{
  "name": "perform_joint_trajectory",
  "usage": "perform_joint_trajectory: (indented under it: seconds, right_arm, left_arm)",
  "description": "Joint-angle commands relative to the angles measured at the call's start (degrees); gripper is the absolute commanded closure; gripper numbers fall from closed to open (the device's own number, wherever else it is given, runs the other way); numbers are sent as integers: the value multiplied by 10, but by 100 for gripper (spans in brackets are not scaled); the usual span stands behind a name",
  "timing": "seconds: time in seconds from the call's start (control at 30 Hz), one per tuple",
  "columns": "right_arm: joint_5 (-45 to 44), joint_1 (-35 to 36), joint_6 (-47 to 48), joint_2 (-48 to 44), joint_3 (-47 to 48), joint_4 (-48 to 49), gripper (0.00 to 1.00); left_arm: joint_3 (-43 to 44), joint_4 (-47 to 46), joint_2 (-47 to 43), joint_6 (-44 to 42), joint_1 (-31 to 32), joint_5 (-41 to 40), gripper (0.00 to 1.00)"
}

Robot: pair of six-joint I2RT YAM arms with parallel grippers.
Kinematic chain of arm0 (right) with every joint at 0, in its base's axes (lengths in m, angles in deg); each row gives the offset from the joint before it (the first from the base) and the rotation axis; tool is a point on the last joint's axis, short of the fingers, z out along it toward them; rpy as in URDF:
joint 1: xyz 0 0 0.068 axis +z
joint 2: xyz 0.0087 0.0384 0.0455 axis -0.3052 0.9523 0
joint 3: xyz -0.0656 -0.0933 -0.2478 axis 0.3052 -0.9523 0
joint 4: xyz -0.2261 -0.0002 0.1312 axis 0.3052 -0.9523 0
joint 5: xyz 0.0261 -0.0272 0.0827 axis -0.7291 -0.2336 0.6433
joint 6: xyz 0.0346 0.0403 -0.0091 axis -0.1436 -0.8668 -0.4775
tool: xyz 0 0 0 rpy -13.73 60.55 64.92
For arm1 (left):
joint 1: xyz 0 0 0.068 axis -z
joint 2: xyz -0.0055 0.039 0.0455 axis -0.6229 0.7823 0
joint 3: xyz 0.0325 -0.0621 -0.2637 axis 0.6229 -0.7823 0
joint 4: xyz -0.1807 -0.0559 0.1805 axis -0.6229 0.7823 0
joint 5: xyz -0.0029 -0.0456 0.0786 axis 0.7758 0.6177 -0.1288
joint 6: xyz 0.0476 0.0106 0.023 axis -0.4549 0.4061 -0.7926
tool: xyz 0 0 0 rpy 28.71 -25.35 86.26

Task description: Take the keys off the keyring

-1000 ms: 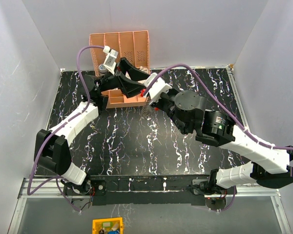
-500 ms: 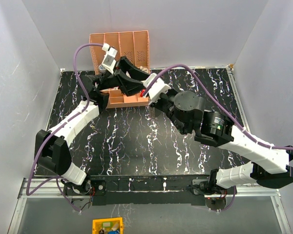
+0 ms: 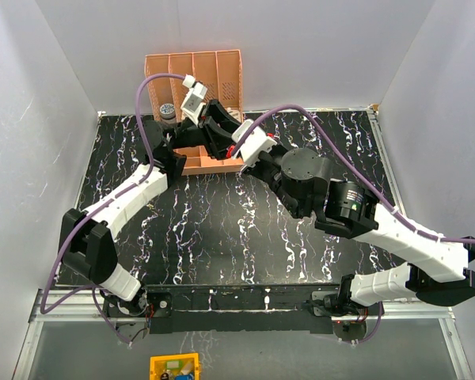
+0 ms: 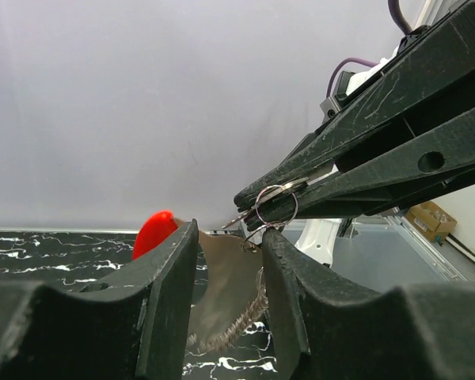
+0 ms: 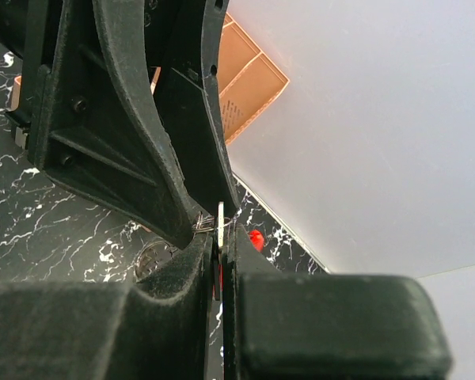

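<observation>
My right gripper (image 3: 239,149) is shut on a thin silvery key (image 5: 221,218), seen edge-on between its pads in the right wrist view, gripper (image 5: 221,237). The wire keyring (image 4: 275,207) loops at its fingertips. The red part (image 4: 153,232) shows just behind my left finger, and also in the right wrist view (image 5: 256,239). My left gripper (image 4: 228,229) has its jaws apart, tips just under the ring. A brownish flat tag (image 4: 222,277) with a braided chain hangs beyond them. In the top view the left gripper (image 3: 218,134) meets the right one; the keys are hidden there.
An orange divided organizer (image 3: 194,71) stands at the back wall right behind both grippers, with a low orange tray (image 3: 202,165) under them. A grey round object (image 3: 166,111) sits beside it. Black marbled table (image 3: 222,229) lies in front; white walls surround it.
My left gripper has swung right and closer to the right gripper's tips. The chain that hung below the right gripper no longer shows from above. The right arm has barely moved.
</observation>
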Motion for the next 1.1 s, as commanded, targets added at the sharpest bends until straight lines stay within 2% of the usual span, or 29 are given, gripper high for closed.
perform_joint_trajectory:
  seconds: [0.0, 0.17, 0.43, 0.63, 0.9, 1.07]
  right_arm:
    - [-1, 2, 4, -17, 3, 58, 100]
    - [-2, 2, 4, -19, -1, 63, 100]
    - [-7, 2, 8, -19, -7, 68, 100]
    - [-8, 2, 7, -21, -9, 70, 100]
    - [-14, 2, 2, -26, -11, 64, 100]
    - [-24, 2, 2, -20, -13, 61, 100]
  left_arm:
    - [18, 30, -22, -44, 8, 10, 64]
    - [11, 34, -32, -54, 10, 7, 74]
    - [0, 49, -54, -73, 10, -14, 100]
    - [-5, 83, -68, -100, 10, -51, 100]
    - [-29, 222, -136, -238, 11, -176, 100]
    - [-41, 236, -162, -280, 12, -220, 100]
